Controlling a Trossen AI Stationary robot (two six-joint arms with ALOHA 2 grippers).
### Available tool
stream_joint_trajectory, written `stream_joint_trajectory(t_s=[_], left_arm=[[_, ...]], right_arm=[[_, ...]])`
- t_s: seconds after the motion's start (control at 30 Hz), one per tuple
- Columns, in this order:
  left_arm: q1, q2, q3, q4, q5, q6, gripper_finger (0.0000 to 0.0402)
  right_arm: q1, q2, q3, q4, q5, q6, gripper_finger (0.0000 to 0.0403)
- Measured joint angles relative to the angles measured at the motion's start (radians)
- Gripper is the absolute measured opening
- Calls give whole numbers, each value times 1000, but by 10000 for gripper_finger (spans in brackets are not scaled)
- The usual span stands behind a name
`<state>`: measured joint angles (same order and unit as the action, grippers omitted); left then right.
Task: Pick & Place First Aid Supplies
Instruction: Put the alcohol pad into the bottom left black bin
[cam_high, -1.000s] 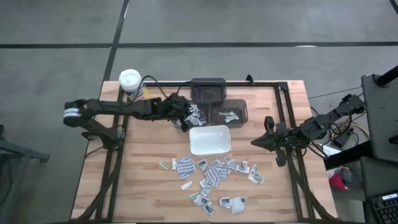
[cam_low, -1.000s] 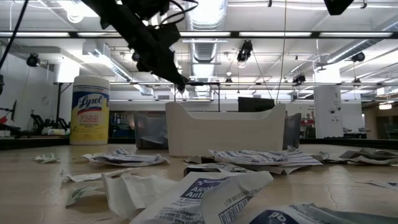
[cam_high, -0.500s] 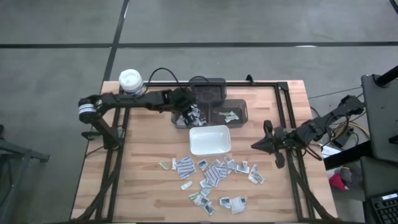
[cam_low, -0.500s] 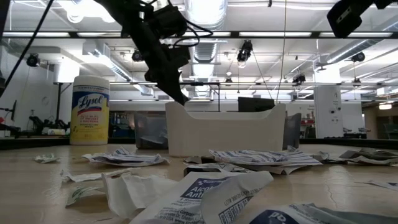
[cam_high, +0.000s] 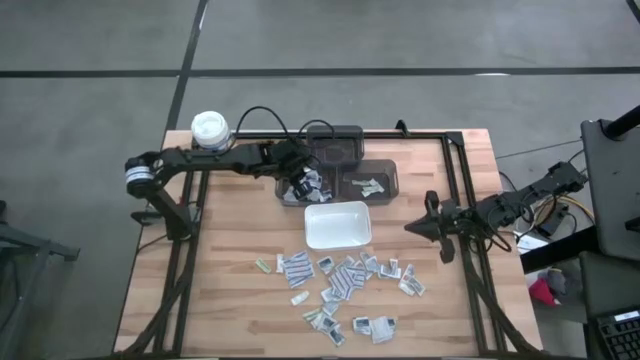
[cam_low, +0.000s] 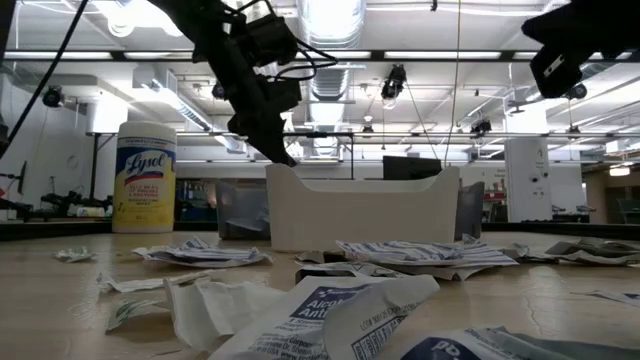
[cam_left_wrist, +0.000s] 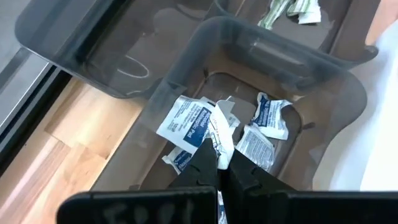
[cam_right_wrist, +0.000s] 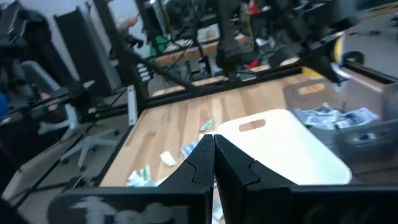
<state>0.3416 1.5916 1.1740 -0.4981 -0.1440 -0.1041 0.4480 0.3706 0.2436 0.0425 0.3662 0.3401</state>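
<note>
Seen from above, the left gripper (cam_high: 297, 183) sits just above the frame's centre, over a smoky translucent plastic bin (cam_high: 303, 187) that already holds several small white sealed packets with blue print (cam_high: 314, 183); the arm reaches that far probably because this bin is the drop-off for that kind of supply. Beside it, to the right, a second dark translucent bin (cam_high: 370, 184) holds a few greenish packets (cam_high: 368, 186), which suggests sorting by type. The empty white rectangular plastic tray (cam_high: 337, 224) lies just below the bins, and the bulk of the loose first aid packets (cam_high: 340, 280) is scattered across the wooden table (cam_high: 230, 260) in the lower middle, awaiting pickup. The right gripper (cam_high: 412, 229) waits at right of centre, its jaws pressed together on nothing. In the low view, the left arm comes down at upper left behind the tray, with a yellow canister with a white lid (cam_low: 145, 176) at left. In the left wrist view, the jaws are pressed together pinching a white packet (cam_left_wrist: 219, 134) just above the bin's pile, held low so it should fall inside. In the right wrist view, the closed fingers (cam_right_wrist: 202, 163) point toward the tray.
</note>
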Motion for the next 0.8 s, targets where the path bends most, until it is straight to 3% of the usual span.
stream_joint_trajectory(t_s=[0.43,0.8], left_arm=[[67,88,13,-12,73,67,0],[100,147,36,-25,126,94,1]], right_arm=[[-66,-144,-82,-2,0,-12,8],[-87,-180,-119,-3,55,-7,8]])
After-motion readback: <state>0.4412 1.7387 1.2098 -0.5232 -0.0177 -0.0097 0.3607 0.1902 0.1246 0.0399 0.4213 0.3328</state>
